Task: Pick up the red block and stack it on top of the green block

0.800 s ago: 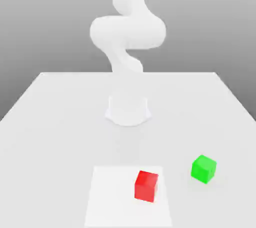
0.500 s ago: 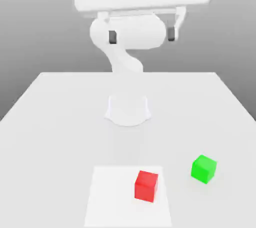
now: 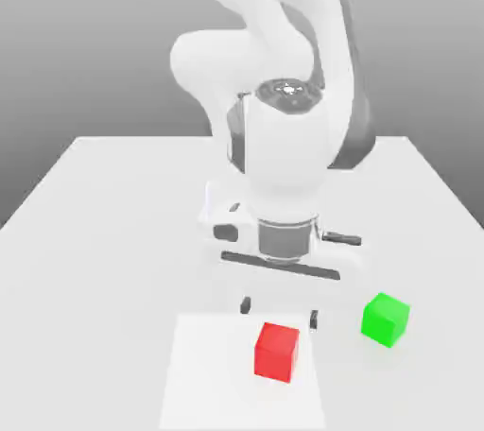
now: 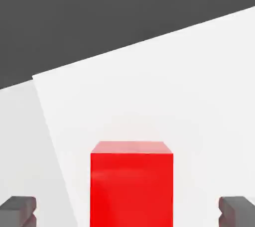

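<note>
1. Grey backdrop, darkening towards the horizon, stands behind a broad, pale table (image 3: 113, 259) whose far edge runs straight across the exterior view.

2. White and jointed, the robot arm (image 3: 285, 150) reaches forward from its base and bends down over the near part of the table.

3. On the tabletop lies a flat white square (image 3: 208, 372), a shade brighter than the surface around it.

4. The gripper (image 3: 280, 313) points downward with its two fingers spread wide and nothing between them in its grasp. In the hand view the fingertips stand on opposite sides of the red block, with a clear gap on each side. I judge the step in hand to be the approach to the pick, with the grasp itself not yet made.

5. The red block (image 3: 276, 353) sits upright on the white square, near its edge on the exterior view's right. Its sides look well squared to the fingers in the hand view. The next move probably calls for a small centring shift and a straight descent, fingers kept apart until they flank the block, then a close and a lift. Coming down off-centre could let a fingertip land on the block or nudge it askew.

6. Similar in size, the green block (image 3: 386, 319) rests directly on the table, off the white square towards the exterior view's right, its top bare for the later stacking.
</note>
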`<state>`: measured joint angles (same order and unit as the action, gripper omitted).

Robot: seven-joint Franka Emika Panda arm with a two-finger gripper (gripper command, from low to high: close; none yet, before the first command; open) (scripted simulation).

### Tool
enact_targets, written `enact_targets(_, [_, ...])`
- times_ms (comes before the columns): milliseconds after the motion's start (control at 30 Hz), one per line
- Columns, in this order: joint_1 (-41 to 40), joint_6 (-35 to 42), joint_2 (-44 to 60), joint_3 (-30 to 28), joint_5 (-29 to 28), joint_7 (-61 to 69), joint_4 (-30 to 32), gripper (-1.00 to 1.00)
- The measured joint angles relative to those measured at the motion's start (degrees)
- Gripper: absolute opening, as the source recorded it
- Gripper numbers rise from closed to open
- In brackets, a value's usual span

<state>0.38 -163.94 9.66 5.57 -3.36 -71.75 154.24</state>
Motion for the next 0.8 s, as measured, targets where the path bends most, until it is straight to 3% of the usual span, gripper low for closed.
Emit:
enact_targets(67, [1.19, -3.49, 4.15, -1.42, -0.94, -0.73, -0.57, 0.00])
enact_targets(100, [1.61, -4.84, 5.73, -1.93, -1.35, -1.07, -0.79, -1.00])
enact_targets(333, [1.64, -5.03, 5.87, -1.98, -1.61, -1.29, -0.81, -1.00])
enact_targets(533, [0.75, 4.14, -4.96, -0.01, 2.07, 1.75, 0.83, -1.00])
enact_targets(800, [7.93, 7.88, -10.30, 4.73, 6.23, 20.52, 2.09, -1.00])
